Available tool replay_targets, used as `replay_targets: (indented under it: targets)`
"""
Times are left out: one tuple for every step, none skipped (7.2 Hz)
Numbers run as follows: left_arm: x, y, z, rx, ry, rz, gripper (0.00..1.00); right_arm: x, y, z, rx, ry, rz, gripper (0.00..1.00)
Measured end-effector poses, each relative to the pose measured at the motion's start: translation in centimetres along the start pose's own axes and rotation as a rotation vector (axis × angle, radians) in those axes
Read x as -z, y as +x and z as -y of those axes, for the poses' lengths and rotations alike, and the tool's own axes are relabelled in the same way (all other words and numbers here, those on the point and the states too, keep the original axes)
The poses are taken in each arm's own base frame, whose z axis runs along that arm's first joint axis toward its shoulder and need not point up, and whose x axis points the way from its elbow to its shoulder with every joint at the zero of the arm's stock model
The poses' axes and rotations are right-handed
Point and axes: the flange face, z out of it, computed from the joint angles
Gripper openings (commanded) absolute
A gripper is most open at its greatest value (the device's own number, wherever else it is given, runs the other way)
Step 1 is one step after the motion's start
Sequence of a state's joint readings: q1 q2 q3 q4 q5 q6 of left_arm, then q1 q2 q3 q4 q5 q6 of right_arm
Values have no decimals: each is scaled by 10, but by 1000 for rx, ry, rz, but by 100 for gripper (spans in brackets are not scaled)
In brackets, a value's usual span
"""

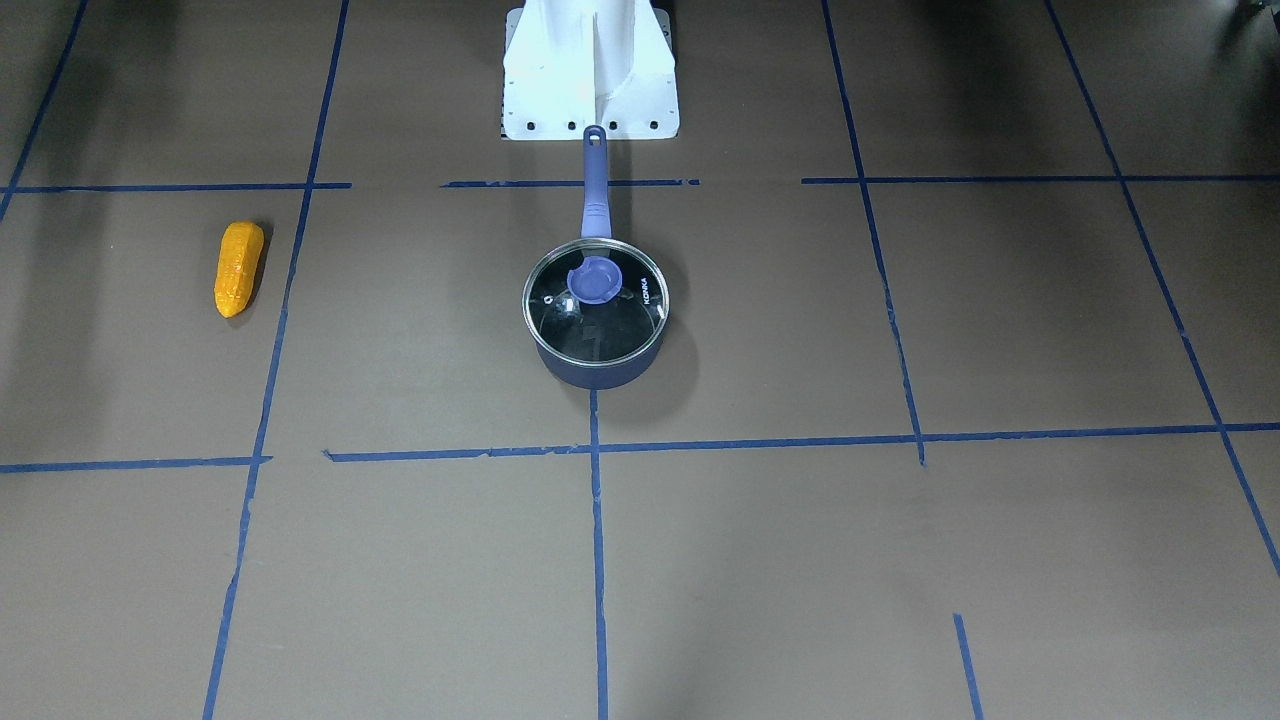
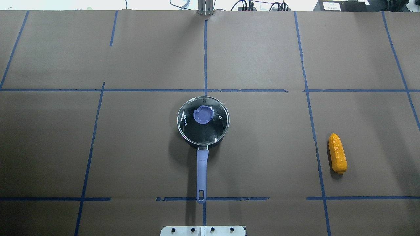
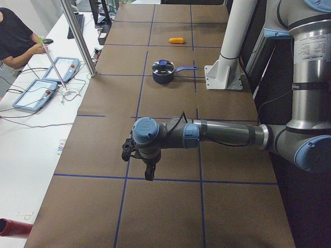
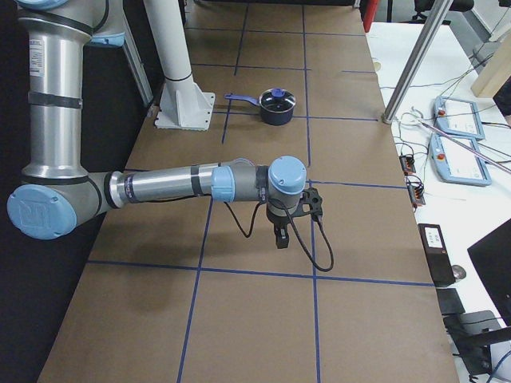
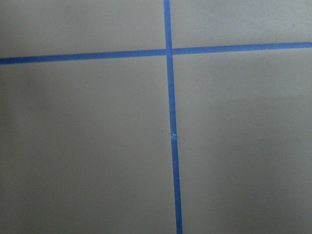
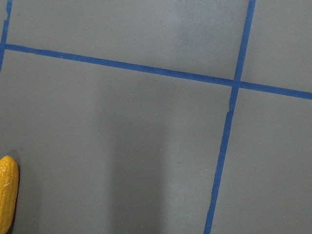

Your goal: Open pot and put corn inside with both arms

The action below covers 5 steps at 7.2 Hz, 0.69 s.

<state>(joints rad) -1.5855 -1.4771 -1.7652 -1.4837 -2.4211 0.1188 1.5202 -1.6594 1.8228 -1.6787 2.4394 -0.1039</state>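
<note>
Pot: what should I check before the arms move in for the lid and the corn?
1. Lid seated on pot: ok.
2. Knob uncovered, nothing over it: ok.
3. Handle points toward the robot's base: ok.
4. Corn lies alone on the robot's right side, apart from the pot: ok.
5. Left pincer open: cannot tell, seen only from the side.
6. Right pincer open: cannot tell, same reason.

Blue tape lines (image 2: 205, 59) grid the brown tabletop (image 2: 147, 147); a white base mount (image 1: 590, 70) stands on it, and two pendants (image 3: 36, 94) lie beside a black-shirted operator (image 3: 13, 36)
</note>
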Motion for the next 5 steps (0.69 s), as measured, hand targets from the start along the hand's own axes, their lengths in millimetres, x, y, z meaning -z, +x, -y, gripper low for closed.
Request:
replay_targets:
  targets:
    - [1, 37, 11, -18, 13, -20, 100, 1, -1, 1, 3, 3, 0, 100]
    - [1, 94, 20, -30, 11, -40, 100, 1, -1, 1, 2, 3, 1, 100]
    - [-1, 168, 26, -23, 0, -66, 100, 1, -2, 1, 2, 2, 1, 100]
    - [-3, 258, 33, -1, -15, -100, 100, 0, -2, 0, 0, 1, 0, 100]
    - [-9, 357, 40, 30, -22, -123, 100, 0, -2, 0, -1, 0, 1, 100]
